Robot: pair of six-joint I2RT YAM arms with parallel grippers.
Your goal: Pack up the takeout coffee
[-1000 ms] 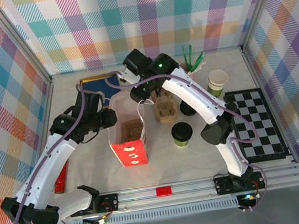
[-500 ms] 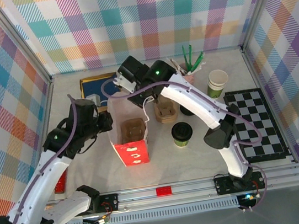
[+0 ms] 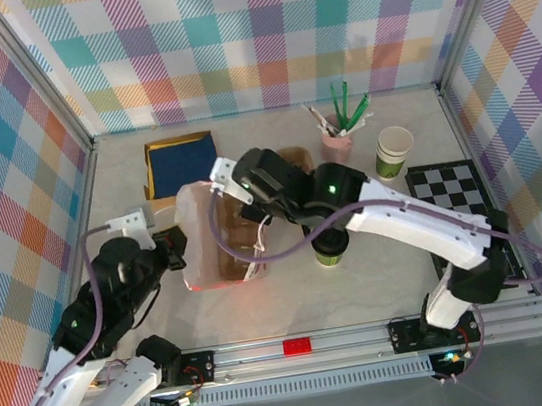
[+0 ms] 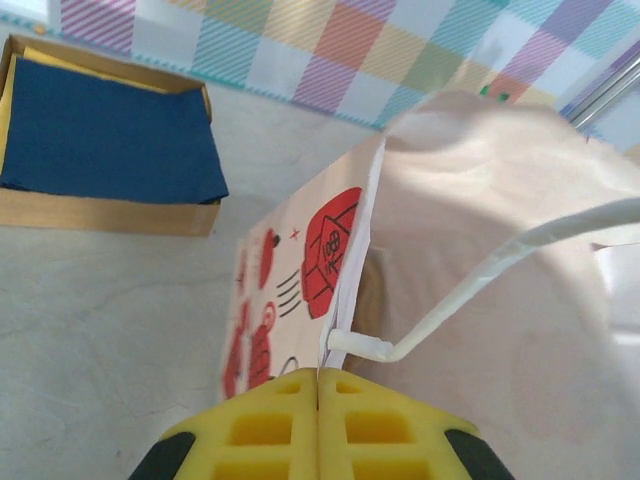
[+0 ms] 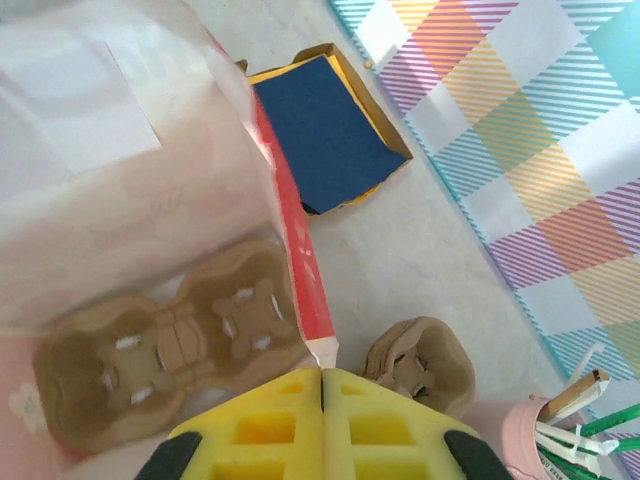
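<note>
In the top view, the takeout coffee [image 3: 330, 248] stood just right of the red bag [image 3: 198, 235]. It looked light, with a paper wall easy to crush, so I would grip the body below the lid. In the left wrist view, the left gripper [image 4: 318, 375] was pinched shut on the bag's rim, and in the right wrist view the right gripper [image 5: 322, 372] pinched the opposite rim.

Table [image 3: 363, 281] with takeout coffee [image 3: 330, 251], bag [image 3: 204, 228], tray [image 3: 181, 161]

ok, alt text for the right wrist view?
The right end effector, shut on the red bag, looks into it at a cardboard cup carrier lying inside. Beyond: a box of blue cloth, a second carrier, a pink cup.
</note>
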